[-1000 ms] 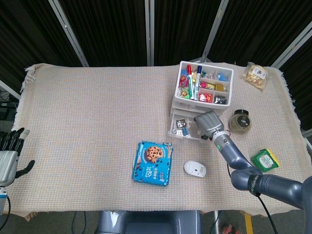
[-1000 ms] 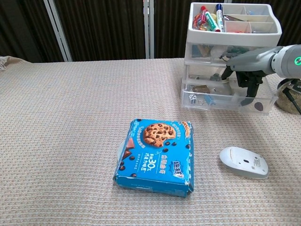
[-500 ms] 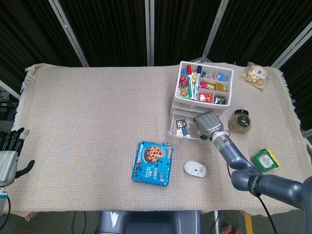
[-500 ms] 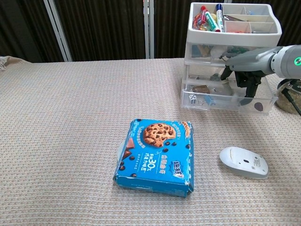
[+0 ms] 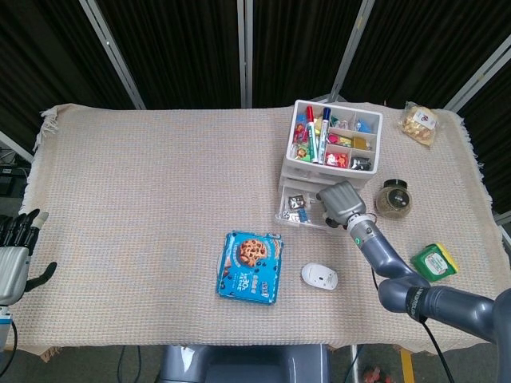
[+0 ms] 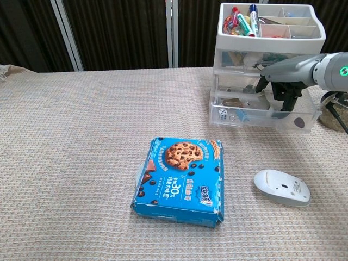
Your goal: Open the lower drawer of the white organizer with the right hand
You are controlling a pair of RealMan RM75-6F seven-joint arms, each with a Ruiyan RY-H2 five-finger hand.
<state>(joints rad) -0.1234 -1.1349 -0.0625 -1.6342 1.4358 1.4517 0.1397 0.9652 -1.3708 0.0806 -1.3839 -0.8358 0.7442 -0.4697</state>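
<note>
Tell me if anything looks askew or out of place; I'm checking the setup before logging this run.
The lower drawer of the white organizer sticks out past the drawers above, pulled partly open, with the right robot hand at its front. The cookie box lies slightly skewed to the table edge. Nothing looks spilled or damaged.

The grey right hand (image 6: 283, 81) closes its dark fingers (image 6: 286, 99) slightly at the front of the clear plastic lower drawer (image 6: 261, 115).

Mouse (image 6: 281, 187) right of cookie box (image 6: 181, 180)
</note>
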